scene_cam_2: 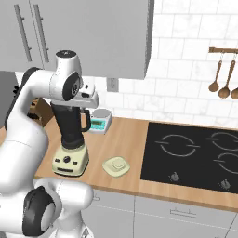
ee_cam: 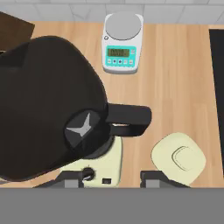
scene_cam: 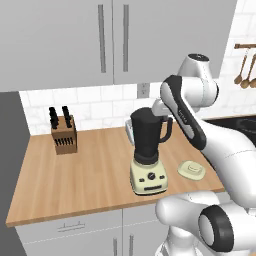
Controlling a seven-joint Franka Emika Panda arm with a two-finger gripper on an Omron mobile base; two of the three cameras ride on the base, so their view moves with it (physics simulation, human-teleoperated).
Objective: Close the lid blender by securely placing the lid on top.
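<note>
The blender [scene_cam: 148, 145] stands near the counter's front edge, a dark tapered jar with a side handle on a cream base [scene_cam_2: 69, 160]. Its mouth is uncovered, and in the hand view I look down into the jar [ee_cam: 48, 105] to the blades. The pale cream lid [scene_cam: 191, 170] lies flat on the wood just right of the base, knob up [scene_cam_2: 116, 166] [ee_cam: 178, 157]. My gripper [ee_cam: 114, 178] hovers above the jar's handle side, open and holding nothing, and the hand [scene_cam_2: 88, 96] sits above the jar's rim.
A small kitchen scale [ee_cam: 123, 41] sits behind the blender by the wall. A wooden knife block [scene_cam: 64, 134] stands at the counter's back left. A black cooktop [scene_cam_2: 195, 153] lies to the right, with wooden spoons [scene_cam_2: 223, 79] hanging above. Wall cabinets [scene_cam: 110, 40] hang overhead.
</note>
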